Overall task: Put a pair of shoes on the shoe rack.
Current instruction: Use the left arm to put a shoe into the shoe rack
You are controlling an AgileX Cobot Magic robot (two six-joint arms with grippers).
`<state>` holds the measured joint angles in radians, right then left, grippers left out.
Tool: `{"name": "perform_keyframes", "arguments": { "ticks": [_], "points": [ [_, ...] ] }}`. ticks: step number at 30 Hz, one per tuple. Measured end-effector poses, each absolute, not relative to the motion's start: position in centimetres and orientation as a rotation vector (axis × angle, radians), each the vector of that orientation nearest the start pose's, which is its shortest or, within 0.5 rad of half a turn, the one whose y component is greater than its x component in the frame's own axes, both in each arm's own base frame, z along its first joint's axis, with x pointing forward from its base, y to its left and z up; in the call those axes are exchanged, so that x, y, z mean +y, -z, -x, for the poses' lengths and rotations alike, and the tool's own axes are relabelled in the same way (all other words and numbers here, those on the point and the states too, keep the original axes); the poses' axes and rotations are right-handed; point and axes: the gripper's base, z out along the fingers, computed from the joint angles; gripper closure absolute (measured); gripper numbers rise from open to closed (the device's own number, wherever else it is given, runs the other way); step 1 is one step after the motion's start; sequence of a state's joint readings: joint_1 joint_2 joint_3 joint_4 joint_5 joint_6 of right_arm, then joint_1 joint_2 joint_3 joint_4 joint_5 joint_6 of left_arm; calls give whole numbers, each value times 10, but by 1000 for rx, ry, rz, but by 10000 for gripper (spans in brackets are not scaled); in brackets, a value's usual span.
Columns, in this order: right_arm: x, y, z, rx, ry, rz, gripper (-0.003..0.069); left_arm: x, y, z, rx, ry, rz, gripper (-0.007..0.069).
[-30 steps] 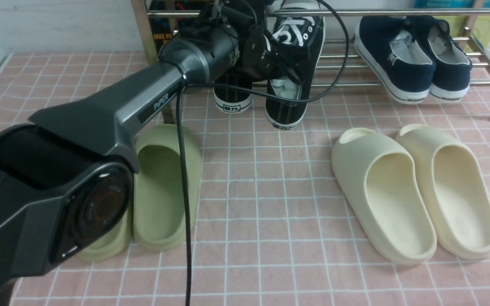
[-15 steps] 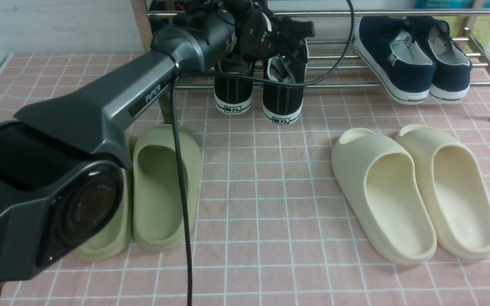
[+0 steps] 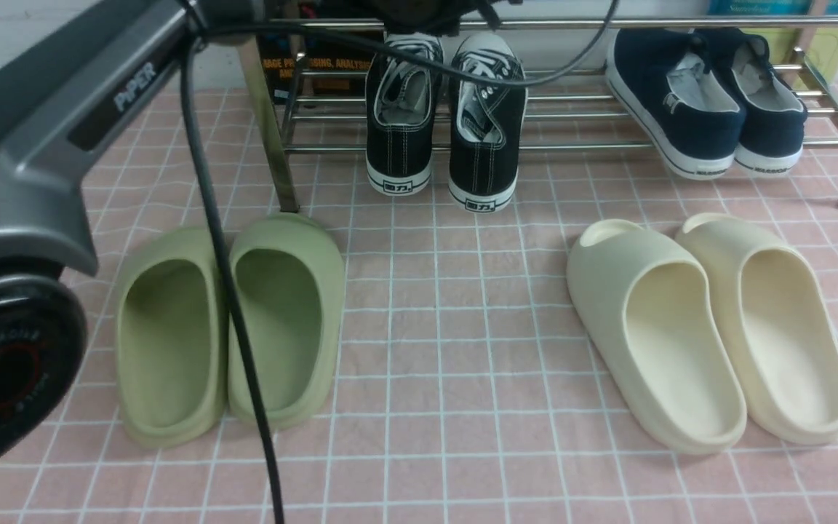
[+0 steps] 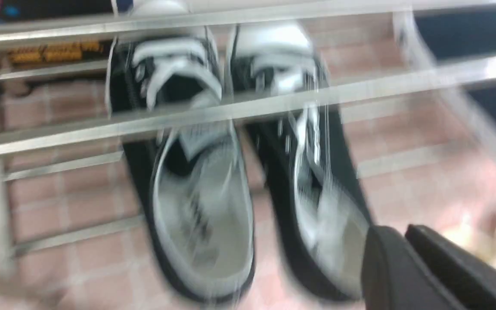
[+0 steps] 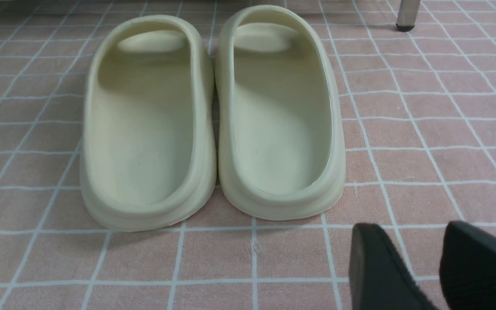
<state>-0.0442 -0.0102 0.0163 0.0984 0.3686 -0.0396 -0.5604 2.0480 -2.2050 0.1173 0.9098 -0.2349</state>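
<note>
The pair of shoes, two black canvas sneakers [image 3: 398,109] [image 3: 486,124] with white laces, stands side by side on the lower bars of the steel shoe rack [image 3: 593,145], heels hanging over its front bar. The blurred left wrist view looks down on both sneakers [image 4: 200,206] [image 4: 317,189] through the rack's upper bars [image 4: 101,125]. My left gripper [image 4: 396,230] hangs above them, shut and empty, apart from the shoes. In the front view it lies beyond the top edge. My right gripper [image 5: 409,228] is open over the floor, just short of the cream slides' heels.
Navy slip-ons [image 3: 703,94] sit on the rack to the right. Green slides [image 3: 230,320] and cream slides [image 3: 710,327] lie on the pink checked floor in front. My left arm's link [image 3: 41,145] and its black cable [image 3: 230,291] cross the left side.
A second ago my left gripper held the right sneaker tilted above the rack. It set it down beside the other, let go, and rose up and back, fingers closed again.
</note>
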Motion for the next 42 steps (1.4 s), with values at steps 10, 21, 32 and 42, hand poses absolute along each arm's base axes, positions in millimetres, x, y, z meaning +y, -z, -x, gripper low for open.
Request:
{"name": "perform_keyframes", "arguments": {
  "ticks": [10, 21, 32, 42],
  "points": [
    [1, -175, -53, 1856, -38, -65, 419, -265, -296, -390, 2568, 107, -766, 622],
    [1, -175, -53, 1856, -38, -65, 419, -289, -256, -423, 2397, 225, -634, 622],
    [1, -175, -53, 1856, -38, -65, 419, -294, -262, -428, 2303, 247, -550, 621],
    [1, -175, -53, 1856, -38, -65, 419, -279, -293, -411, 2364, 179, -581, 620]
  ]
}}
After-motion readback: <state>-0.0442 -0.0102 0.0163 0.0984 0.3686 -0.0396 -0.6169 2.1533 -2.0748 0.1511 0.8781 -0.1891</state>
